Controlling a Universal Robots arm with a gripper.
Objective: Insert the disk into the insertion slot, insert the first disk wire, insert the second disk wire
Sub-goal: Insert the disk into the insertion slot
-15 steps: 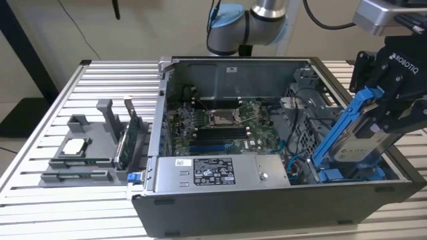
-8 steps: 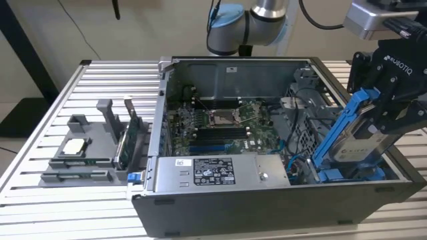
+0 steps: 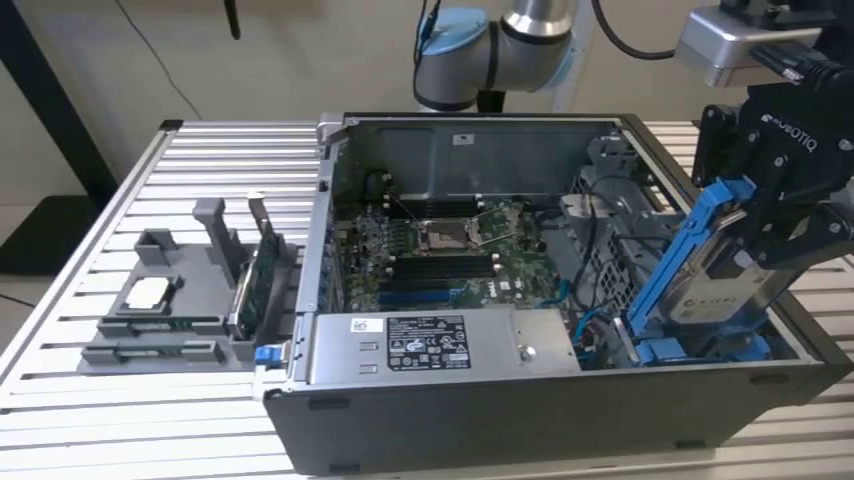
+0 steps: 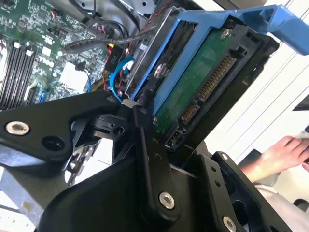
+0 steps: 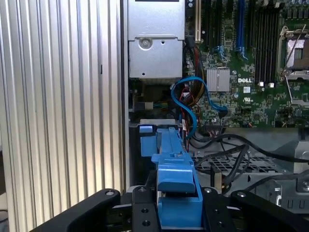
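A black two-fingered gripper (image 3: 761, 240) is clamped on the disk (image 3: 707, 290), a flat silver-grey hard drive with a pale label in a bright blue plastic carrier. Both wrist views show a finger pressed against each side of the drive. In the exterior view the disk stands steeply tilted at the right end of the open dark grey computer case (image 3: 534, 420). Its lower end is down at the insertion slot (image 3: 701, 350), a dark metal bay with bright blue rails, and its upper end rises above the case rim. The second wrist view shows the drive's green circuit-board underside and connector, and a person's hand (image 4: 285, 150) beyond it. The case sits on a ribbed aluminium counter (image 3: 80, 400), with a grey sticker-covered box (image 3: 427, 340) just beside the slot.
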